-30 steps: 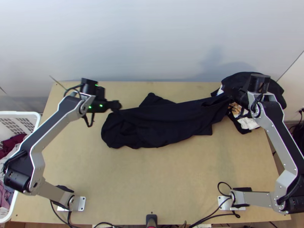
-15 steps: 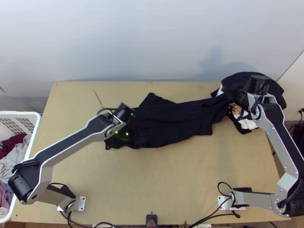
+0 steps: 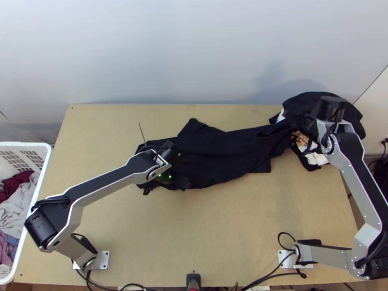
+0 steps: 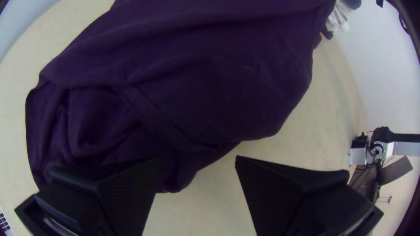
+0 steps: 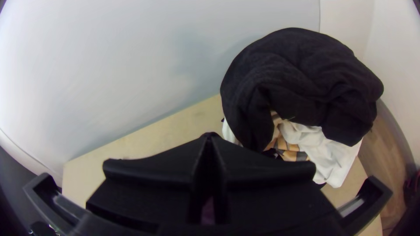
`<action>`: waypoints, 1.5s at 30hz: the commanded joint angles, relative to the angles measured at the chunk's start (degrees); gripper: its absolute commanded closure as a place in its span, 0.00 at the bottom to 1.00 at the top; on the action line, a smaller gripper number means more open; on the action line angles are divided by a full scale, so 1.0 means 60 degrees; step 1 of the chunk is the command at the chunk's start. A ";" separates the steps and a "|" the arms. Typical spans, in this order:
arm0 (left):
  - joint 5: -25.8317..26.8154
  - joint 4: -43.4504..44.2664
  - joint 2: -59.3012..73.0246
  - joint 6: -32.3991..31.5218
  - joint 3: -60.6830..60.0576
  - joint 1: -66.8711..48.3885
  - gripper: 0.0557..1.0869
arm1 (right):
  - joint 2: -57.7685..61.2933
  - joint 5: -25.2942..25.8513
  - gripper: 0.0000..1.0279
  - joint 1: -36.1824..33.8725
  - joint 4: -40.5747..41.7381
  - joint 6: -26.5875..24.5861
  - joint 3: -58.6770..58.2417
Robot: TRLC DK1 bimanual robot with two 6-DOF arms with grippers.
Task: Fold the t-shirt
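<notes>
My left gripper (image 3: pixel 182 184) is at the t-shirt's near side, my right gripper (image 3: pixel 291 120) clamped on its end.
From the top view, the dark t-shirt (image 3: pixel 218 153) lies long and wrinkled across the far half of the table (image 3: pixel 233 218), a flap pointing to the far edge; its narrowed end runs to my right gripper near the far right corner, beside a heap of clothes (image 3: pixel 339 104), and its wider end lies around my left gripper, towards the left edge. In the left wrist view, my fingers (image 4: pixel 297 188) are well apart, the cloth's loose, creased border just ahead of them and bare wood beside it. In the right wrist view, my fingers (image 5: pixel 253 170) are pressed together, a bit of purplish cloth between them, the black-and-white heap beyond.
</notes>
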 commanded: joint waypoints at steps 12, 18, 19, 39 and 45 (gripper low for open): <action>-0.0263 0.0753 0.0792 -0.0665 0.0490 0.0317 0.62 | -0.0368 0.0001 0.97 0.0115 -0.0089 -0.0026 -0.0428; -0.0117 0.0533 0.0616 -0.0562 0.0461 0.0361 0.96 | -0.0339 0.0001 0.97 0.0129 -0.0089 -0.0026 -0.0326; -0.0102 0.0357 0.0455 -0.0548 0.0549 0.0405 0.96 | -0.0339 0.0016 0.97 0.0115 -0.0089 -0.0011 -0.0267; -0.0849 -0.0961 -0.3999 -0.0357 0.4328 0.5019 0.96 | -0.2096 0.3649 0.97 0.1418 -0.0279 -0.2443 0.2589; -0.1787 -0.0873 -0.4321 0.0126 0.6423 0.5063 0.96 | -0.2638 0.5363 0.97 0.2576 0.0892 -0.4816 0.3805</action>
